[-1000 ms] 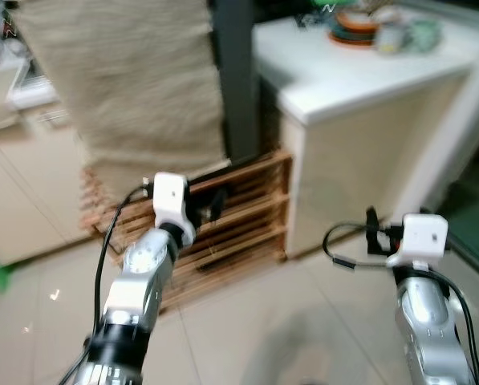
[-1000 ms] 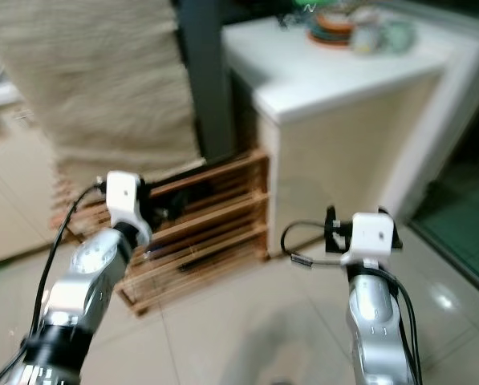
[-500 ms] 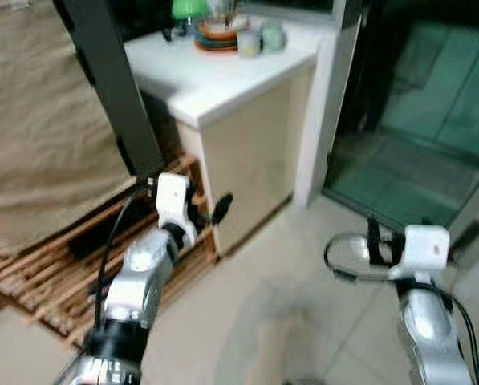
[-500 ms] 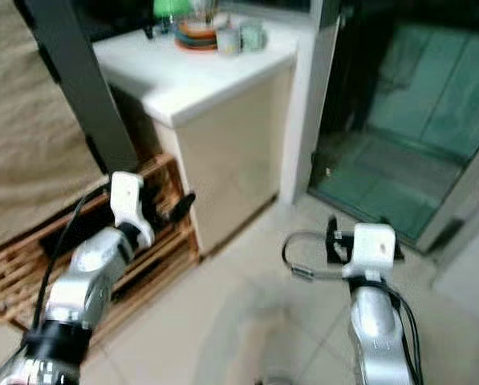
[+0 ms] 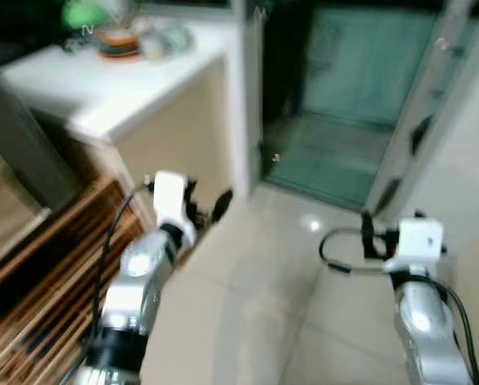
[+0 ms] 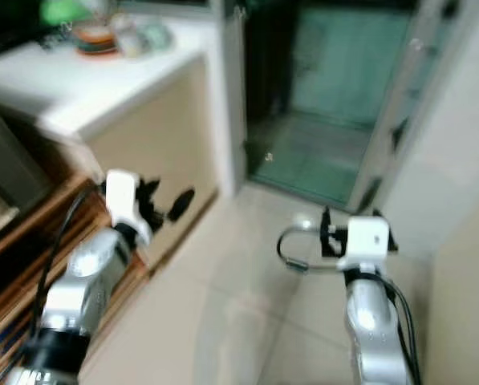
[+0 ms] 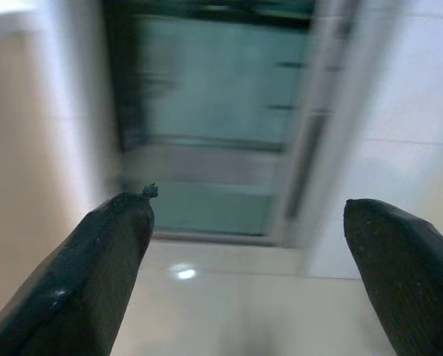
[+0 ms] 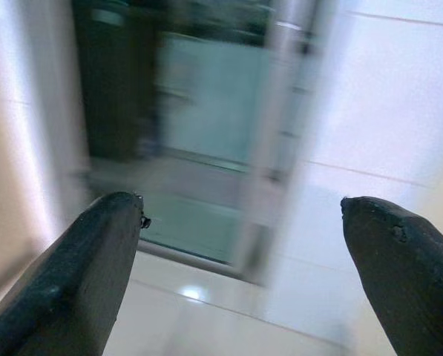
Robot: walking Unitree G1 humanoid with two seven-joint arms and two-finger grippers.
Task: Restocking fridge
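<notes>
Two silver arms are raised in front of me, nothing held in either. The left gripper (image 7: 243, 274) has its two long black fingers (image 7: 106, 274) spread wide with bare air between them; the right gripper (image 8: 240, 274) is spread just as wide and equally empty. In the head views the left gripper (image 5: 215, 207) sits near the cabinet corner and the right gripper (image 5: 367, 237) hangs over the pale glossy tiled floor (image 5: 247, 321). All frames are motion-blurred.

Low on my left lies a slatted brown wooden rack (image 5: 30, 289), standing against a cream cabinet with a white countertop (image 5: 103, 88). At the far end of that top I make out an orange stack of dishes (image 5: 117, 42), a pale green cup (image 5: 175, 36) and something bright green (image 5: 83, 14); too blurred to say more.

Beyond the cabinet, ahead, a dark doorway with greenish glass panels (image 5: 359, 80) and a light grey frame (image 5: 420, 104). I cannot make out a fridge or any stock for it
</notes>
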